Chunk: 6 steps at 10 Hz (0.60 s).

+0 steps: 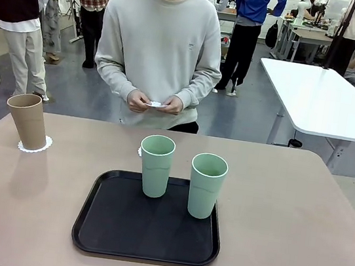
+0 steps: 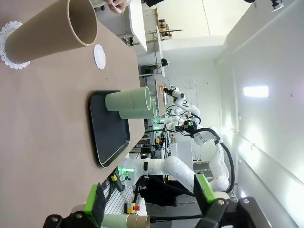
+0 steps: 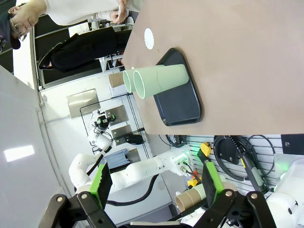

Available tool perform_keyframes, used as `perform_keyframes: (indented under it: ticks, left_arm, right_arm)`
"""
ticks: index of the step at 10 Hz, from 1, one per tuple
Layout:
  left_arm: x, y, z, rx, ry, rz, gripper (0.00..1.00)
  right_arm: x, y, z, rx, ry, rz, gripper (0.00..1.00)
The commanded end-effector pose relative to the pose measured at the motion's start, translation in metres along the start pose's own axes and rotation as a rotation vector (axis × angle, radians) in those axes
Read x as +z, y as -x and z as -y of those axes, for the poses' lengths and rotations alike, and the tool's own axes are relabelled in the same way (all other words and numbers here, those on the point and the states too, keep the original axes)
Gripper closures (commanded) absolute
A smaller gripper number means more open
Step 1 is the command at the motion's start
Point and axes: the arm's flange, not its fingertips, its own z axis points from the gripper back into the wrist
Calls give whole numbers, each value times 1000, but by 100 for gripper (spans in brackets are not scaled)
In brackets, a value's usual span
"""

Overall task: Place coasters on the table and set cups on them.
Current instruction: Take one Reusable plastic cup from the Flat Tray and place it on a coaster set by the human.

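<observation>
Currently both grippers are empty. From its own wrist camera, the left gripper has its green-padded fingers spread wide with nothing between them. The right gripper likewise stands wide open and empty, with the beige table well ahead of it.

At the far left of the table, the tan-brown cup stands on a lacy white coaster, whose scalloped edge shows around the cup's base. A second coaster lies bare on the table just beyond the far edge of the black tray. From the front it is mostly hidden behind a cup, but the left wrist camera shows it plainly.

Two pale green tumblers stand upright on the far half of the tray, which sits near the middle of the table. The left mint cup and the right mint cup are close together but apart.

Across the table, the person's hands hold the third coaster between them in front of the body. A white table stands farther off at the right.
</observation>
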Motion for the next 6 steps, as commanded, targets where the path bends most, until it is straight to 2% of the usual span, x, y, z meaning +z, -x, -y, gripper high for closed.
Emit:
perform_keyframes:
  ticks: [1,2,3,4,5,6]
  left_arm:
    - [2,0,1,-2,9,-1,0]
    - [0,0,0,0,0,0,0]
    - [-22,-3,21,-123,-80,-29,0]
    - [-50,-3,49,-243,-159,-5,0]
    - [-83,1,87,-454,-300,38,0]
    - [-112,1,114,-561,-386,10,0]
  right_arm:
    - [0,1,0,9,-12,-3,0]
    - [0,1,0,9,-12,-3,0]
    - [0,1,0,9,-12,-3,0]
    - [0,1,0,9,-12,-3,0]
    - [0,1,0,9,-12,-3,0]
    - [0,1,0,9,-12,-3,0]
